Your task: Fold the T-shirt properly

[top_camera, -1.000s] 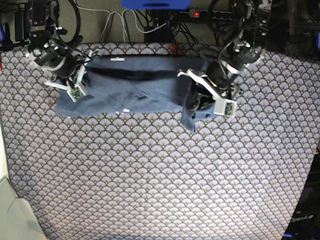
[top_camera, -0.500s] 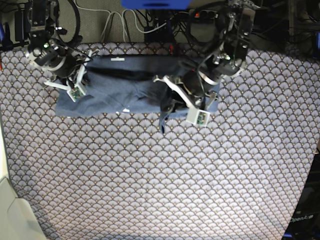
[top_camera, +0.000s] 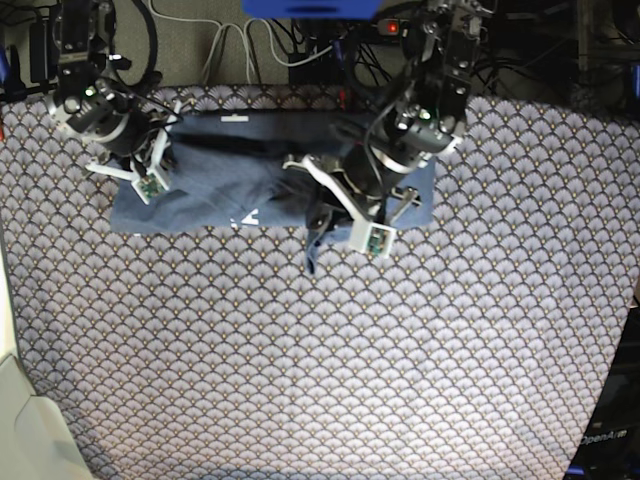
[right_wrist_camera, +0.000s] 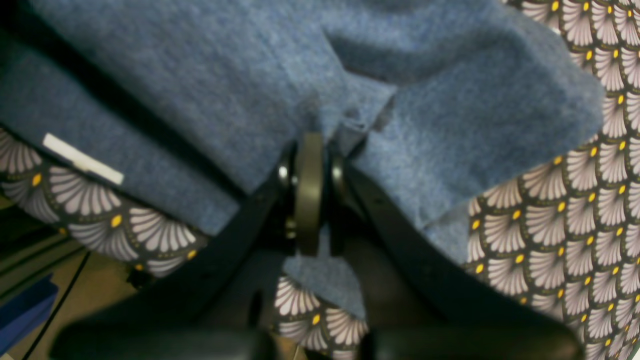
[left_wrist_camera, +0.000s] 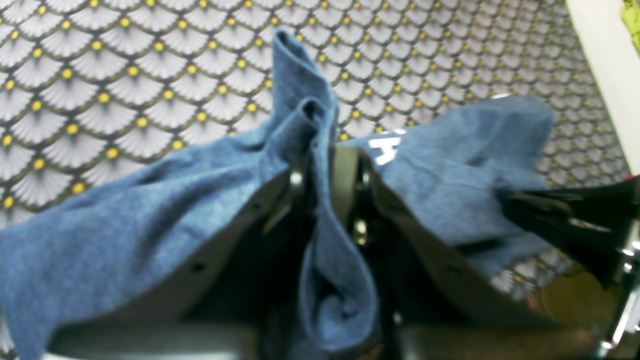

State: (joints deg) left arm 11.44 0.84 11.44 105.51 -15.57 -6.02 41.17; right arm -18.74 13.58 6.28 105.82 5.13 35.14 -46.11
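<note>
With the T-shirt lying across the tablecloth's far edge, we keep our left gripper clamped on its raised fold, our right gripper pinching the opposite end, the cloth between them slack.

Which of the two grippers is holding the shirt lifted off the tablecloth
Both. The left gripper is mid-table in the base view: the T-shirt fold it pinches hangs loose above the tablecloth. The right gripper pinches fabric raised off the tablecloth too.
</note>
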